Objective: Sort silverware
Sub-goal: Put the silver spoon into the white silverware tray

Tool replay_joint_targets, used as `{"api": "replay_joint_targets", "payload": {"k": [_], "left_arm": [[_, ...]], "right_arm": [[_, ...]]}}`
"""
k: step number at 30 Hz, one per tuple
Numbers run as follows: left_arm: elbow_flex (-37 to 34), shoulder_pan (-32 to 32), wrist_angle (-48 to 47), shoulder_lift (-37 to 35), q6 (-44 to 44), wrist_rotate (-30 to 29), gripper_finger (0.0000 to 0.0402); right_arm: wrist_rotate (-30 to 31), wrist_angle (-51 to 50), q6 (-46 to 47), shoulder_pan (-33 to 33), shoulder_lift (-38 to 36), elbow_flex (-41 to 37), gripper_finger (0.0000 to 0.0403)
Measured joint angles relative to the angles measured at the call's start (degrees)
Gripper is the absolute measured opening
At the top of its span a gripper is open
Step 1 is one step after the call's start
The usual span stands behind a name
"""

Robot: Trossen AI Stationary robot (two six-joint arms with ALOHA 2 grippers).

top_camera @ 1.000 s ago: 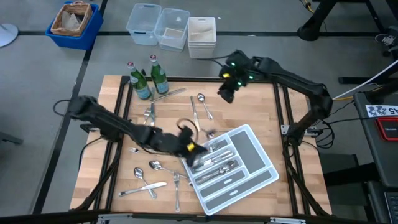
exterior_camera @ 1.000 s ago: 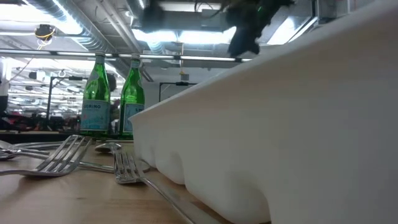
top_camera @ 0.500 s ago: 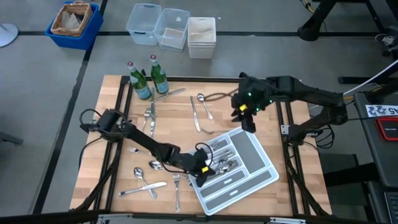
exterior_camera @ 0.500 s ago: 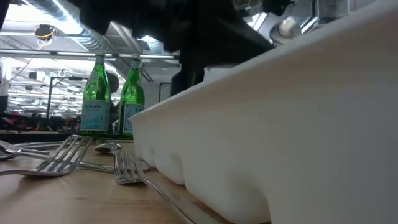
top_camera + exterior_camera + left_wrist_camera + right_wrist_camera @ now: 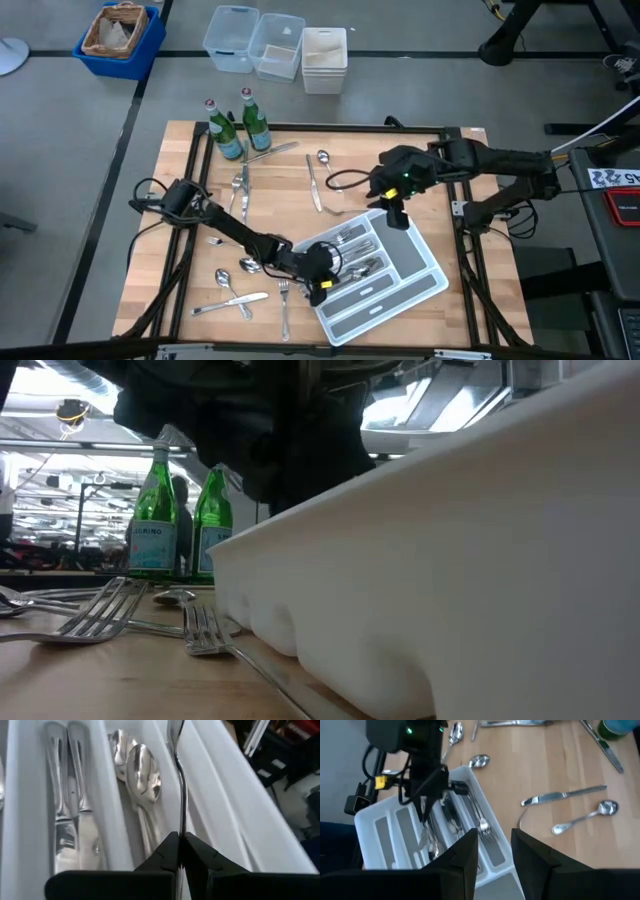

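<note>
Left gripper (image 5: 318,283) is hovering over the tray's (image 5: 415,262) near-left end, fingers (image 5: 167,855) clamped on a spoon's (image 5: 182,795) slim handle. The spoon's long axis is running along the spoon slot, directly above two glossy spoons (image 5: 137,770) lying there; judged next move is lowering and releasing. Knives (image 5: 65,805) are lying flat in the neighbouring slot. The tray is white, smooth plastic. Right gripper (image 5: 393,205) is waiting over the tray's far end, fingers apart. Loose silverware (image 5: 240,290) is lying on the wooden table (image 5: 460,310) left of the tray, more (image 5: 320,175) farther off.
</note>
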Motion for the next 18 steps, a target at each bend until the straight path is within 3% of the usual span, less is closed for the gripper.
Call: {"api": "replay_joint_targets", "payload": {"k": [9, 18], "left_arm": [[0.00, -0.02, -1.99, 0.11, 5.29, 0.04, 0.0016], [0.00, 0.00, -4.96, 0.86, 2.86, 1.84, 0.0017]], "right_arm": [[0.00, 1.03, 3.04, 0.67, 2.38, 0.00, 0.0120], [-0.02, 1.38, 3.00, 0.60, 5.47, 0.00, 0.0120]]}}
